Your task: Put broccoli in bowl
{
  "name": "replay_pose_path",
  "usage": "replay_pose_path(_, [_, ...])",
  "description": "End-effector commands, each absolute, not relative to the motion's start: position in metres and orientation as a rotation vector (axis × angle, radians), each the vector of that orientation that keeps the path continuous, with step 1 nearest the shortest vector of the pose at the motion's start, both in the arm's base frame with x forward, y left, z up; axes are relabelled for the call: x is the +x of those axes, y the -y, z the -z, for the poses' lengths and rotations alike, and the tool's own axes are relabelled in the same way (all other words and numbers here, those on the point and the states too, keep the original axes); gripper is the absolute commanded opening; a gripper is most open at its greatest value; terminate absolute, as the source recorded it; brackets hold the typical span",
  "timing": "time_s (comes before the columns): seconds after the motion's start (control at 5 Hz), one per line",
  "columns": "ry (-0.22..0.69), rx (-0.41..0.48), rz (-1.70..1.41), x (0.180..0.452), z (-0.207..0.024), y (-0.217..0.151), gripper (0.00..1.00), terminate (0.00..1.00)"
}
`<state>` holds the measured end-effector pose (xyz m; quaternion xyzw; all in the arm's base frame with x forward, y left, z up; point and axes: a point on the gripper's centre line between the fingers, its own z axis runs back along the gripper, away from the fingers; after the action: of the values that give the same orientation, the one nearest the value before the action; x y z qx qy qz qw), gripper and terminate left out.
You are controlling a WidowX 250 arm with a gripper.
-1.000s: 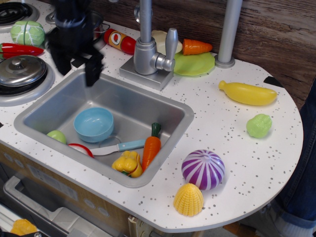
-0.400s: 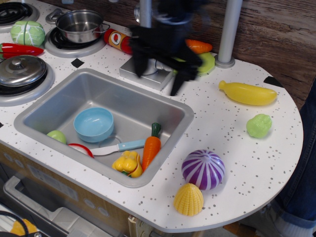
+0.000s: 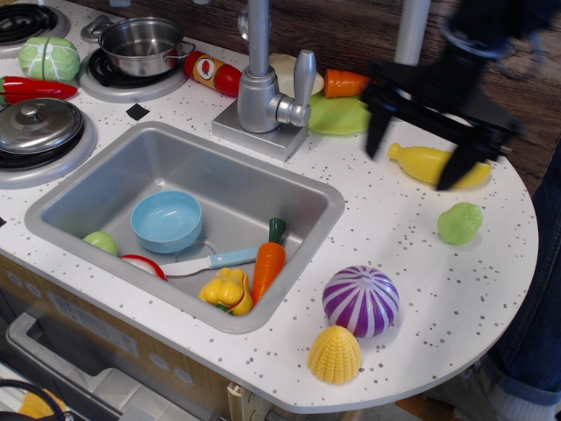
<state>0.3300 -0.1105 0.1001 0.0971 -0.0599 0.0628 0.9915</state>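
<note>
I have the end effector (image 3: 419,160) in the upper right of the frame, blurred, with its two dark fingers (image 3: 377,132) spread wide apart and nothing between them. It hangs over the yellow banana (image 3: 438,165), partly covering it from my view. The broccoli (image 3: 460,223) sits on the speckled white tabletop (image 3: 412,254) just below and to the right of the end effector, apart from it, near the right edge. The bowl (image 3: 166,220) lies in the sink (image 3: 289,189) at centre left, upright, with a small green ball (image 3: 101,242) beside it at lower left and a carrot (image 3: 268,260) and a knife (image 3: 210,261) to its right. In the lower middle of the frame, the purple onion (image 3: 360,301) rests on the tabletop, with the yellow corn (image 3: 334,354) just below it.
</note>
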Motion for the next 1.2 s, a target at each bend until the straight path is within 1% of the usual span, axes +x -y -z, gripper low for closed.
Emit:
replay_pose_path(0.0, [0.194,0.147,-0.145,0.347,-0.095,0.156,1.0,0.0])
replay_pose_path(0.2, [0.223,0.15,-0.146,0.356,-0.087,0.163,1.0,0.0])
replay_pose_path(0.4, [0.257,0.155,-0.142,0.363,-0.082,0.156,1.0,0.0])
replay_pose_path(0.6, [0.264,0.147,-0.132,0.367,-0.08,0.151,1.0,0.0])
replay_pose_path(0.8, [0.283,0.118,-0.12,0.37,-0.07,0.143,1.0,0.0])
replay_pose_path(1.0, [0.286,0.066,-0.12,0.372,-0.058,0.139,1.0,0.0])
